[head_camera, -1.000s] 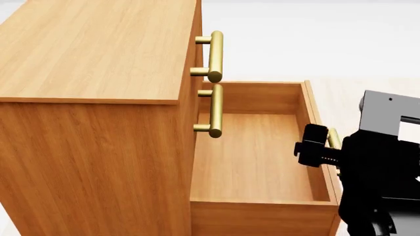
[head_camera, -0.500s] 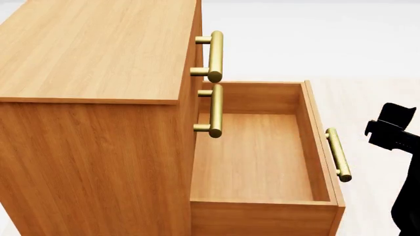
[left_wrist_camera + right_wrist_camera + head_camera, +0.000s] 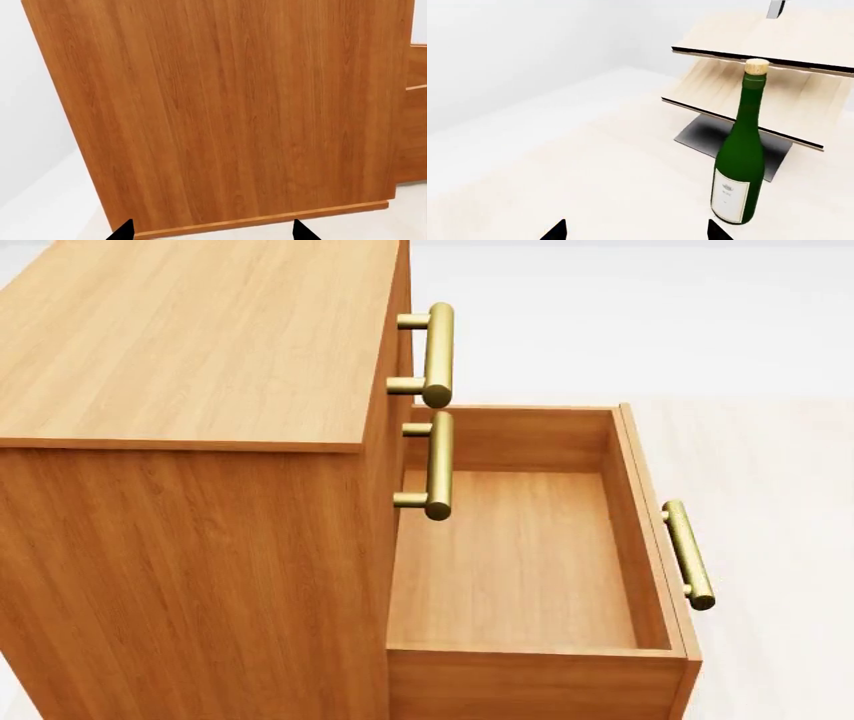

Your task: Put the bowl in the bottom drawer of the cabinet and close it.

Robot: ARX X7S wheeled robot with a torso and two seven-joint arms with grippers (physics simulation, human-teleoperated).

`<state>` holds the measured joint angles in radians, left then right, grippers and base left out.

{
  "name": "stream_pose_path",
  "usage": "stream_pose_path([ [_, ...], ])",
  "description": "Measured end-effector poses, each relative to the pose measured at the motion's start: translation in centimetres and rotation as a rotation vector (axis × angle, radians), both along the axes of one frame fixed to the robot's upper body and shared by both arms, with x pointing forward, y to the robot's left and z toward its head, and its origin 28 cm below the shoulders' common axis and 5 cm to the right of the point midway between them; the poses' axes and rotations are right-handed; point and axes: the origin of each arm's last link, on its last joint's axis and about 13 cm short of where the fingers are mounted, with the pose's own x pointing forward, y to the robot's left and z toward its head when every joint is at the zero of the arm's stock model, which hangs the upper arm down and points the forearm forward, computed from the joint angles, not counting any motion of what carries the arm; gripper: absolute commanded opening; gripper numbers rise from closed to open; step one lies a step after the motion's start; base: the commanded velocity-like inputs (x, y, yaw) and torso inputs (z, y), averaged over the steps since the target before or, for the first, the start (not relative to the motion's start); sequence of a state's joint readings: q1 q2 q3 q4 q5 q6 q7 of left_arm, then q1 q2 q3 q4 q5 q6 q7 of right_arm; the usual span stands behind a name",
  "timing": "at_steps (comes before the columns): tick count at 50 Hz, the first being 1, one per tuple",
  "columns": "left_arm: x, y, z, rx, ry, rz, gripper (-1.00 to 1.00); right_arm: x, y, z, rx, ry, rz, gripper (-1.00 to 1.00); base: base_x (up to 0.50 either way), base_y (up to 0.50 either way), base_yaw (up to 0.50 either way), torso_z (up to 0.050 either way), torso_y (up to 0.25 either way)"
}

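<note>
Orange-brown bottom drawer (image 3: pixel 527 570) now stands open, empty; my right gripper (image 3: pixel 635 231) has left its handle (image 3: pixel 687 554) at 3 o'clock, tips apart, facing a green bottle (image 3: pixel 740 150). Left gripper (image 3: pixel 210 232) tips apart too, prob. empty. Bowl's nowhere in view.

You see bright, even, sharp renders; a soft shadow lies beneath the rack (image 3: pixel 774 75), behind the bottle (image 3: pixel 740 150).

head above cabinet (image 3: pixel 200 440), wrists perhaps low
</note>
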<state>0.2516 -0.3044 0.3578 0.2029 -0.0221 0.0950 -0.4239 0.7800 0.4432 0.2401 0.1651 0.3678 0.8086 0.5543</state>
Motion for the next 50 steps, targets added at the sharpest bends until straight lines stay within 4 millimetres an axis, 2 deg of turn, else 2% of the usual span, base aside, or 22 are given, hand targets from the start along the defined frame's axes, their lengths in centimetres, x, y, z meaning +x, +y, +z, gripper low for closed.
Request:
stream_pose_path([
  [23,-0.1,0.2,0.0,0.000,-0.002,-0.001,1.00,0.0,-4.0,-2.1,0.088,0.075,-0.228,1.00,0.00,0.00,0.00,0.000,0.000],
  [50,-0.3,0.3,0.2,0.002,-0.003,-0.001,1.00,-0.2,-5.8,-4.4,0.268,0.223,-0.380,1.00,0.00,0.00,0.00,0.000,0.000],
])
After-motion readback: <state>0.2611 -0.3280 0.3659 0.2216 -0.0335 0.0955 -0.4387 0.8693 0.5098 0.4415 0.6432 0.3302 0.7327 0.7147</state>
